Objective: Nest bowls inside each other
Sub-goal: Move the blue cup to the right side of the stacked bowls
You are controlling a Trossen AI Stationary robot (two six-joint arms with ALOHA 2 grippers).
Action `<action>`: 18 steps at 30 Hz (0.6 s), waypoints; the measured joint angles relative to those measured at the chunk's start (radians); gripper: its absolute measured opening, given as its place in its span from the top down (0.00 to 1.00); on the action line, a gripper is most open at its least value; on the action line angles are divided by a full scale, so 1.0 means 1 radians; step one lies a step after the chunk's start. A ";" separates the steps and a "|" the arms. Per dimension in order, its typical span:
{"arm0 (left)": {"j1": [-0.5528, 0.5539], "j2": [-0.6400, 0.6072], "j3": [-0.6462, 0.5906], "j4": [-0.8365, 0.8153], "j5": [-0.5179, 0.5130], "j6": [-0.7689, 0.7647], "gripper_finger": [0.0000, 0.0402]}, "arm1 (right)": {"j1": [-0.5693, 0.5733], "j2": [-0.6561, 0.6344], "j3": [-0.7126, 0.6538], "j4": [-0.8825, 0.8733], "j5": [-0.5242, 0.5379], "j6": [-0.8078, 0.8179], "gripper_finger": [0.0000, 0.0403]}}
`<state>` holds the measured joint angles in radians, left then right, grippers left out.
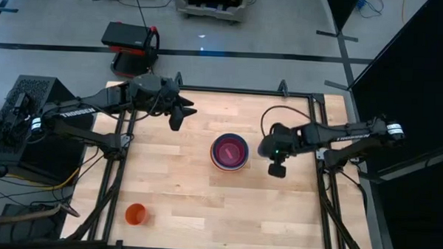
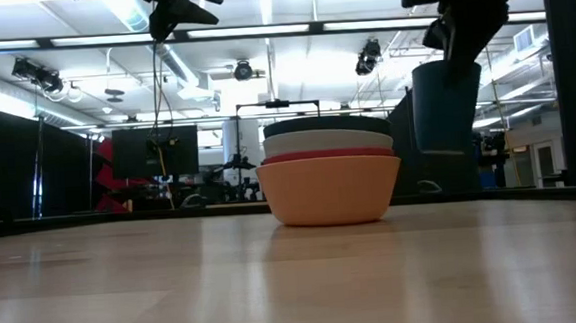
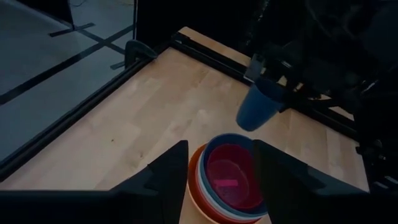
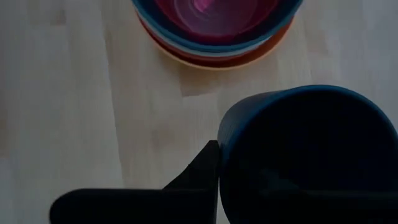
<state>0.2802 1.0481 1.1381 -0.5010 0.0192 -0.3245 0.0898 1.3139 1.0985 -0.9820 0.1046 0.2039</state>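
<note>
**Bowls stacked at table centre; right gripper holds the blue cup aloft**

The bowls [image 1: 229, 152] sit nested in one stack near the middle of the wooden table [image 1: 175, 189]. From above, the magenta-pink bowl [image 1: 230, 149] lies innermost, ringed by a blue-teal rim. In the low view the yellow-orange bowl [image 2: 330, 191] is at the bottom, resting on the tabletop, with a thin red-orange rim [image 2: 328, 155] above it, then the white bowl [image 2: 328, 140], then a dark rim on top that is probably the teal bowl, though backlight makes its colour hard to judge.

The right gripper [image 1: 272, 150] is just to the right of the stack, its jaws clamped on a dark-blue cup [image 3: 258, 106]. The cup hangs clear above the table, upright or nearly so in the low view, its base lower than the top of the stack. The right wrist view looks down past the cup's open mouth onto the stack's near edge.

The left gripper [image 1: 179, 113] hovers to the far left of the stack, well apart from it, jaws apart and holding nothing; its two dark fingers [image 3: 165, 177] frame the bowls in its wrist view.

A small orange cup [image 1: 135, 214] stands alone at the near left of the table.
</note>
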 joint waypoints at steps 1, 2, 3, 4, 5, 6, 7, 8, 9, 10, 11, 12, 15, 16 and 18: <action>0.000 0.000 0.000 0.000 -0.002 0.000 0.59 | 0.009 0.009 0.000 0.005 0.004 0.003 1.00; 0.000 0.000 0.000 0.000 -0.003 0.000 0.59 | 0.018 0.019 0.000 0.010 0.008 0.006 1.00; 0.000 0.000 0.000 0.000 -0.005 0.000 0.59 | 0.026 0.028 0.000 0.015 0.012 0.009 1.00; 0.000 0.000 0.000 0.000 -0.007 0.000 0.59 | 0.035 0.038 0.000 0.020 0.016 0.013 1.00; 0.000 0.000 0.000 0.000 -0.008 0.000 0.59 | 0.044 0.047 0.000 0.025 0.019 0.016 1.00; 0.001 0.000 0.000 0.000 -0.010 -0.001 0.59 | 0.053 0.057 0.000 0.030 0.023 0.019 1.00; 0.001 0.000 0.000 0.000 -0.011 -0.001 0.59 | 0.062 0.066 0.000 0.034 0.027 0.022 1.00; 0.001 0.000 0.000 0.000 -0.013 -0.001 0.59 | 0.071 0.075 0.000 0.039 0.031 0.025 1.00; 0.001 0.000 0.000 0.000 -0.015 -0.001 0.59 | 0.079 0.085 0.000 0.044 0.035 0.028 1.00; 0.001 0.000 0.000 0.000 -0.016 -0.001 0.59 | 0.088 0.094 0.000 0.049 0.039 0.031 1.00; 0.001 0.000 0.000 0.000 -0.018 -0.001 0.59 | 0.097 0.104 0.000 0.054 0.043 0.035 1.00; 0.001 0.000 0.000 0.000 -0.020 -0.001 0.59 | 0.106 0.113 0.000 0.059 0.047 0.038 1.00; 0.001 0.000 0.000 0.000 -0.021 -0.005 0.59 | 0.120 0.137 0.000 0.062 0.049 0.051 1.00; 0.001 0.000 0.000 0.000 -0.021 -0.007 0.59 | 0.123 0.143 0.000 0.061 0.048 0.052 1.00; 0.001 0.000 0.000 0.000 -0.021 -0.011 0.59 | 0.126 0.152 0.000 0.062 0.048 0.054 1.00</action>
<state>0.2813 1.0481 1.1384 -0.5007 -0.0013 -0.3359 0.2157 1.4662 1.0985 -0.9199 0.1528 0.2582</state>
